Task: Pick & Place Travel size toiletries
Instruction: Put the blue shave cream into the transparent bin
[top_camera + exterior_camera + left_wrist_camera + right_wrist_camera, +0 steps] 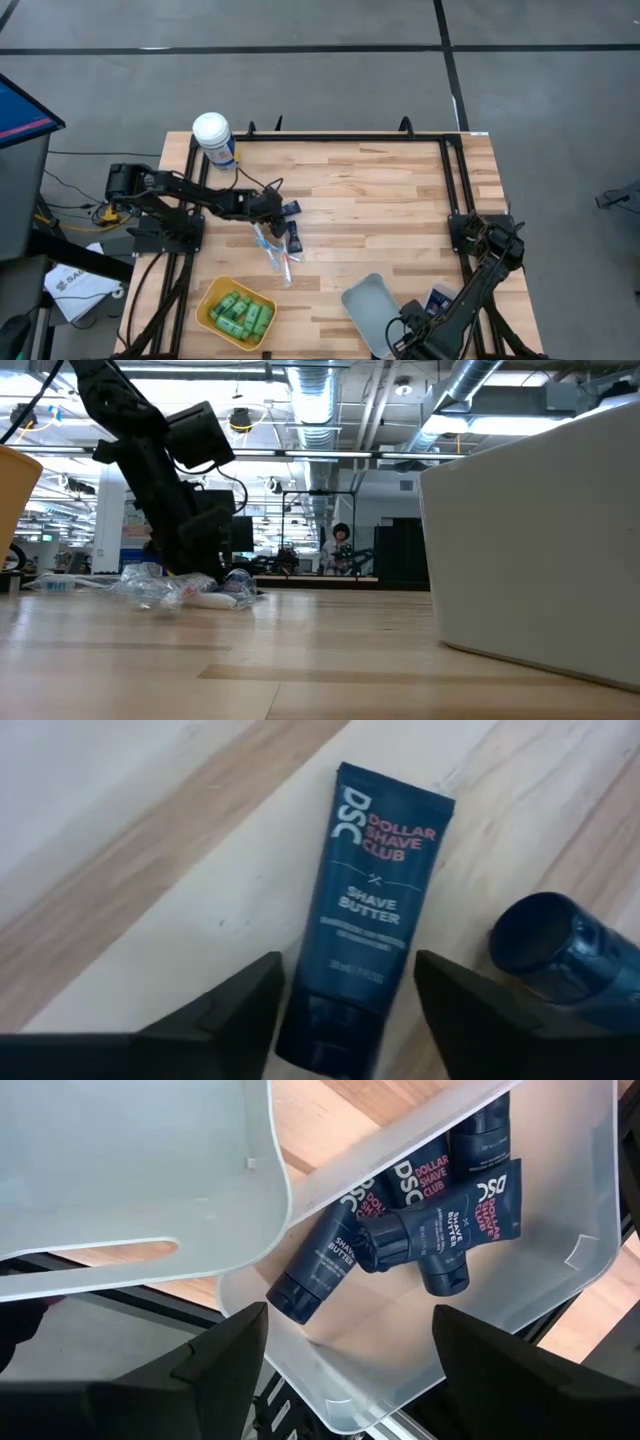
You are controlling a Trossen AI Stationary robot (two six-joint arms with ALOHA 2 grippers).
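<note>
In the left wrist view, the cap end of the navy tube (365, 915) is cut off between the fingers of the left tool (348, 1020). A second tube (570, 952) is clipped by the edge. The right tool (415, 325) is partly hidden at the frame's bottom in the high view.

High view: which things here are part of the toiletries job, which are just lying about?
Job:
navy tube between the open left gripper fingers
toothbrush sticks
green bottles in the yellow bin
navy tubes in the clear bin under the open right gripper
grey tray

Lying about:
white-lidded canister
white bag on the floor
</note>
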